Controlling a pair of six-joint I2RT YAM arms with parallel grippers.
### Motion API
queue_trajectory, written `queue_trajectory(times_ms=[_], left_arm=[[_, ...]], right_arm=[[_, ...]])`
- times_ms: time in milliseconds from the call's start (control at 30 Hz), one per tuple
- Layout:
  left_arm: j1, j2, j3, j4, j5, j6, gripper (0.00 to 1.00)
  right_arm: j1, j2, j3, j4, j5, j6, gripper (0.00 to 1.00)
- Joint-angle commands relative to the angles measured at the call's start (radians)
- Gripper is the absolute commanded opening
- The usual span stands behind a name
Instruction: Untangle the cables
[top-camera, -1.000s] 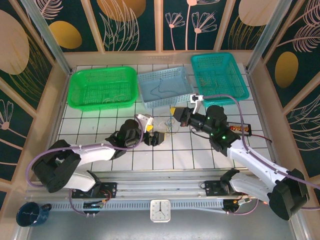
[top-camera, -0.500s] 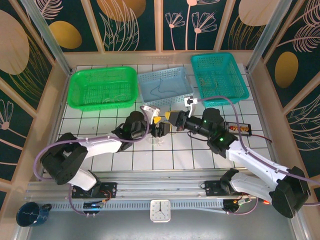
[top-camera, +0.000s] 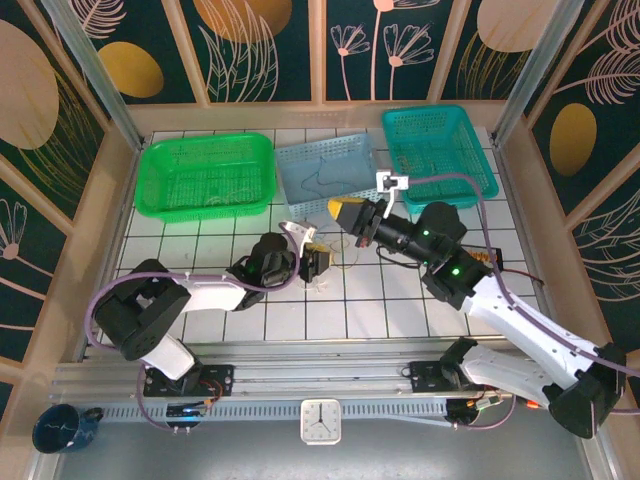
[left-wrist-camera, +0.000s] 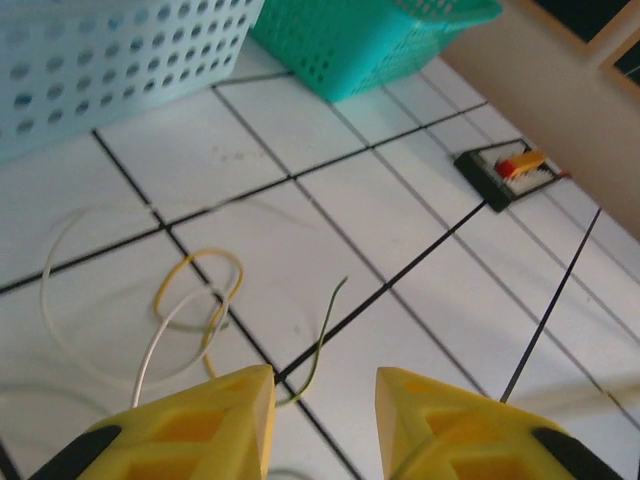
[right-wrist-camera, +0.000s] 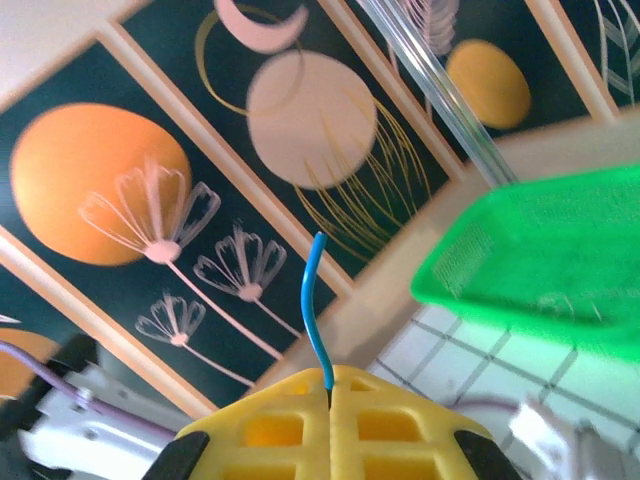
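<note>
**Cables** (left-wrist-camera: 200, 295): thin wires lying loose on the white-tiled worktop (left-wrist-camera: 420, 250).
- A whitish loop, a yellow loop crossing it and a dark greenish strand.
- They lie just ahead of the left end effector (left-wrist-camera: 325, 425), mostly off to its left.
- The greenish strand trails back to the inner edge of the end effector's left finger. Whether it touches the finger cannot be told.
- From above, the wires sit just beside the left end effector, between it and the right end effector.

**Left end effector**: low over the worktop.
- The yellow fingers stand narrowly apart, with bare tile showing in the gap.
- No wire is seen clamped between them.

**Right end effector** (right-wrist-camera: 330, 392): yellow fingers pressed tight together.
- They pinch a blue cable (right-wrist-camera: 312, 300).
- The cable's short free end stands up out of the seam between the fingers and curves slightly right at the tip.
- This end effector is near the left one and just beyond the loose wires.

**Surroundings**
- A green basket (right-wrist-camera: 540, 260) lies ahead and to the right of the right end effector.
- A light blue basket (left-wrist-camera: 100, 60) and a teal basket (left-wrist-camera: 370, 40) stand side by side beyond the left end effector.
- A small dark board (left-wrist-camera: 505, 170) with red and yellow parts lies ahead of the left end effector to its right, well apart from the wires.
</note>
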Motion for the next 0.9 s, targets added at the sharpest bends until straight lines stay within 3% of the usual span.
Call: queue_trajectory(times_ms=[0,100,433,633,667,867], left_arm=[[-0.002,0.024,-0.035,0.076,-0.011,-0.013,0.32],[-0.001,0.038,-0.052,0.093,-0.009,-0.020,0.28],[-0.002,0.054,-0.066,0.118,-0.008,-0.028,0.01],[-0.001,0.043,-0.072,0.117,-0.009,-0.029,0.00],[-0.002,0.038,-0.073,0.117,-0.009,-0.029,0.01],[-0.003,-0.037,-0.087,0.095,-0.002,-0.019,0.44]], right_arm=[[-0.021,-0.033,0.088,0.007,0.023,-0.033,0.00],[-0.045,-0.036,0.141,0.013,0.036,-0.047,0.00],[-0.110,-0.010,0.203,0.048,0.048,-0.041,0.00],[-0.130,0.005,0.181,0.061,0.042,-0.027,0.00],[-0.131,0.007,0.177,0.061,0.042,-0.025,0.00],[-0.131,0.024,0.122,0.074,0.035,-0.006,0.00]])
